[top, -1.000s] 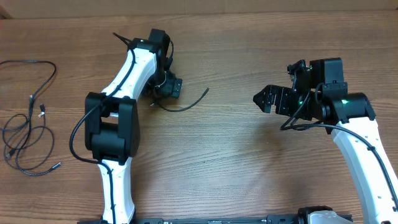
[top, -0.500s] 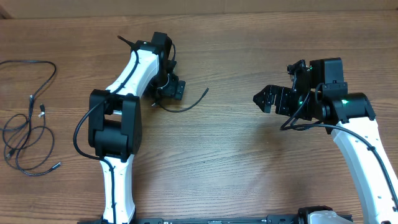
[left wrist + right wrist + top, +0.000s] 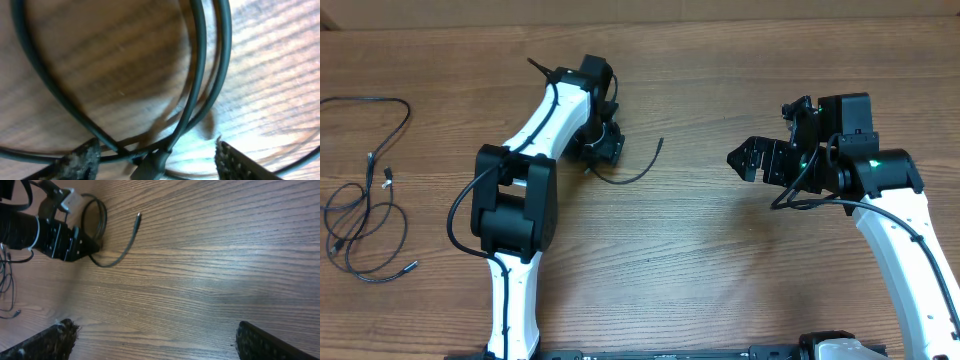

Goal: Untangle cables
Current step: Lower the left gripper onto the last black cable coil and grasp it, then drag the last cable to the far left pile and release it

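A short black cable (image 3: 638, 172) lies coiled under my left gripper (image 3: 605, 146), with one free end curving out to the right. In the left wrist view its loops (image 3: 201, 75) and a small plug (image 3: 152, 166) lie between the jaws of my left gripper (image 3: 155, 156). The left finger (image 3: 82, 160) touches the strands and the other stands apart, so the gripper is open. More thin cables (image 3: 365, 190) lie in loose loops at the table's left edge. My right gripper (image 3: 741, 160) hovers open at the right, with nothing in it. In its own view my right gripper (image 3: 157, 341) looks over bare wood at the short cable (image 3: 127, 242).
The wooden table (image 3: 720, 260) carries nothing else. The two arms stand apart, with bare wood between the short cable's free end and the right gripper. The left arm's own thicker black wire (image 3: 455, 215) hangs beside its elbow.
My left arm has shifted right and slightly down, dragging the short cable with it. Its jaws have narrowed around the coil. The right arm has not moved.
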`<state>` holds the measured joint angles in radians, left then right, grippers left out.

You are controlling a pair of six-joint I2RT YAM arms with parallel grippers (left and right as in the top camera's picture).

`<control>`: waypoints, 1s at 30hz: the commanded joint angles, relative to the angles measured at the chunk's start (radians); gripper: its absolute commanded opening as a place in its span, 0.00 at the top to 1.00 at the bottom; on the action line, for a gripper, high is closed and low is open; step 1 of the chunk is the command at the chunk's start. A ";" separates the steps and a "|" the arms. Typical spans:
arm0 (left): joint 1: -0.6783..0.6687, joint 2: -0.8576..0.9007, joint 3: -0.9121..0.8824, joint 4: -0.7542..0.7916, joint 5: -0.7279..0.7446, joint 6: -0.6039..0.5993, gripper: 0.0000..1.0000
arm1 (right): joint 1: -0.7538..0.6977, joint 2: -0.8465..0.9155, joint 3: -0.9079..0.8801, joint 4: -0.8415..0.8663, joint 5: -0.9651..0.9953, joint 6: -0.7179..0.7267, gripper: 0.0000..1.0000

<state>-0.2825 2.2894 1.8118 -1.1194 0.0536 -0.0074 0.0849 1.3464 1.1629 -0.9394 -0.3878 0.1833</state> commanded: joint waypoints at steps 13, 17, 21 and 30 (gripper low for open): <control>-0.032 0.016 0.003 -0.144 0.025 0.003 0.96 | 0.000 -0.001 0.002 -0.002 0.021 -0.001 0.00; -0.029 0.003 0.005 -0.166 0.016 -0.023 0.96 | 0.000 -0.001 0.002 -0.009 0.021 -0.001 0.00; -0.019 -0.077 0.005 -0.141 0.016 -0.039 0.96 | 0.000 -0.001 0.002 -0.014 0.021 -0.001 0.00; 0.113 -0.373 0.007 -0.134 -0.141 -0.114 0.96 | 0.000 -0.001 0.002 -0.014 0.021 -0.001 0.00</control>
<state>-0.2398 2.0434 1.8103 -1.2434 0.0097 -0.0650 0.0849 1.3464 1.1629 -0.9577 -0.3763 0.1833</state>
